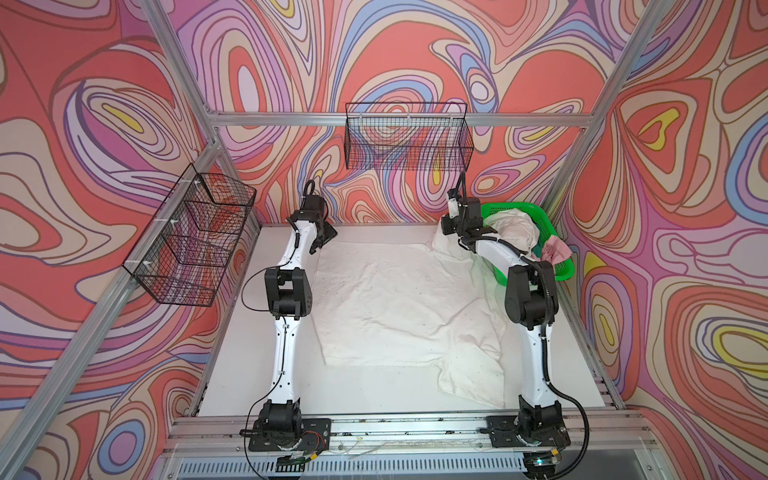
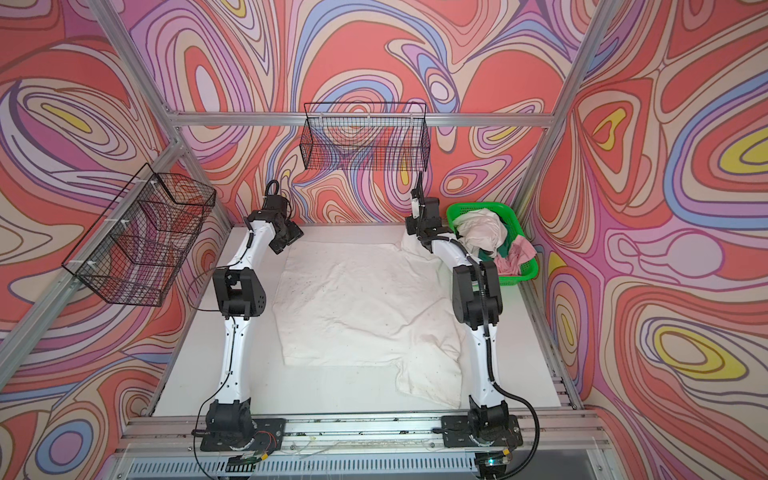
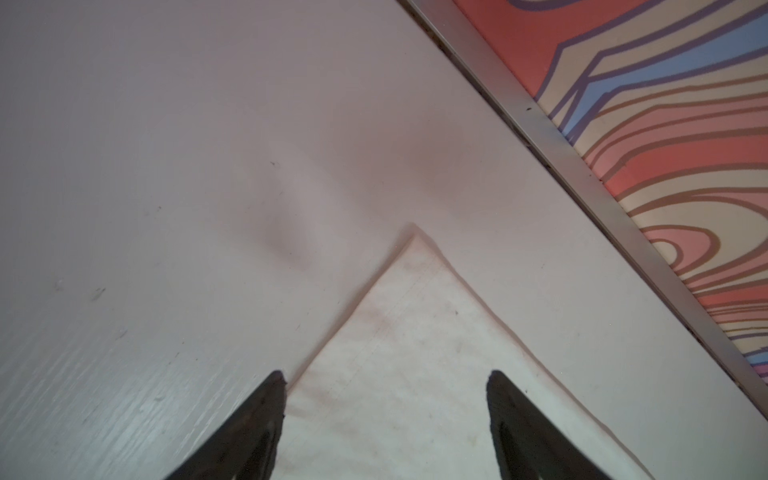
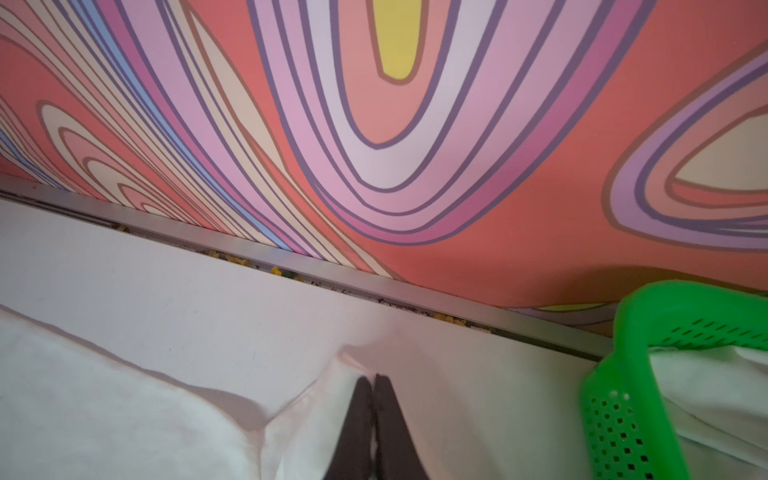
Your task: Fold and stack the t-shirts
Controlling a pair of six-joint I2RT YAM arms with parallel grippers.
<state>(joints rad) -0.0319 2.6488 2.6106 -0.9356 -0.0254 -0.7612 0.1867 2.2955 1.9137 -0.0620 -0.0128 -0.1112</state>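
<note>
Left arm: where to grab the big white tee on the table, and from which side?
Probably the white t-shirt at its far-left corner: it lies flat and pointed on the table, right under the open left gripper. Come straight down from above and pinch across the tip.

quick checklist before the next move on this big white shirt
1. left gripper straddles a far corner of the white t-shirt: ok
2. left gripper shut on the cloth: not ok, jaws open
3. right gripper holds the other far corner: ok, shut on cloth
4. t-shirt lying flat: not ok, wrinkled across the middle
5. green basket apart from right gripper: ok
</note>
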